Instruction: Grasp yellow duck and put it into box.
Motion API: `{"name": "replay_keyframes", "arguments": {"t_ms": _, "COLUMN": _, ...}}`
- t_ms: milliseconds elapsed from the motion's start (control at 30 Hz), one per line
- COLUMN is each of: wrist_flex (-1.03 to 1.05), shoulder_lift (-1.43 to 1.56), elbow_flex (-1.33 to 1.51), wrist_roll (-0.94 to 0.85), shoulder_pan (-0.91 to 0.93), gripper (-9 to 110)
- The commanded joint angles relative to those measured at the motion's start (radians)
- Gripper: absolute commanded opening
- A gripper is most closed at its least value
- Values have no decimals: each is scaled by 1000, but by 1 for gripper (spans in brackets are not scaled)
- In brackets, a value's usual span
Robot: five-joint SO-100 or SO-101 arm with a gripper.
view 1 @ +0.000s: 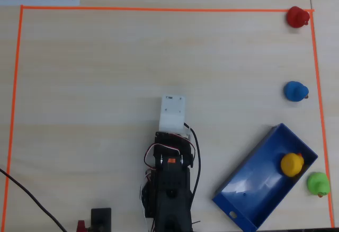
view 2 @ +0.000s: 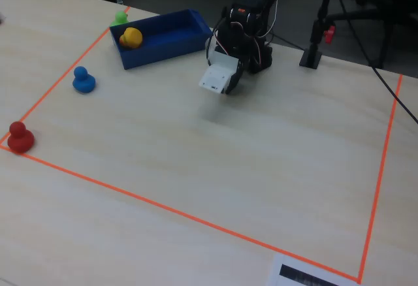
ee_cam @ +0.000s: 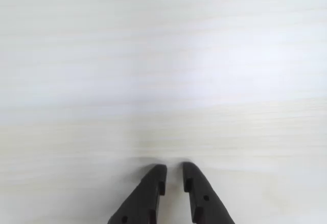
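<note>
The yellow duck [view 1: 292,164] sits inside the blue box [view 1: 254,184], at its right end in the overhead view. In the fixed view the duck [view 2: 131,37] is at the left end of the box [view 2: 173,36]. My gripper [ee_cam: 173,166] hovers over bare table in the wrist view. Its black fingers stand almost together with a thin gap and hold nothing. The arm [view 1: 170,179] is folded back at the table's near edge, well left of the box, with its white wrist mount [view 1: 172,113] pointing down.
A green duck [view 1: 318,183] stands just outside the box's right end. A blue duck [view 1: 295,91] and a red duck [view 1: 297,16] stand along the right orange tape line [view 1: 317,73]. Cables and a small black stand [view 1: 100,219] lie by the arm's base.
</note>
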Motion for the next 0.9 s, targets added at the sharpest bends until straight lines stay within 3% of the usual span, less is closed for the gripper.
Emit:
{"name": "replay_keyframes", "arguments": {"t_ms": 0, "wrist_flex": 32, "shoulder_lift": 12, "elbow_flex": 11, "wrist_roll": 11, "shoulder_pan": -15, "gripper": 0}}
{"name": "replay_keyframes", "arguments": {"t_ms": 867, "wrist_flex": 101, "shoulder_lift": 147, "elbow_flex": 11, "wrist_roll": 11, "shoulder_pan": -43, "gripper": 0}}
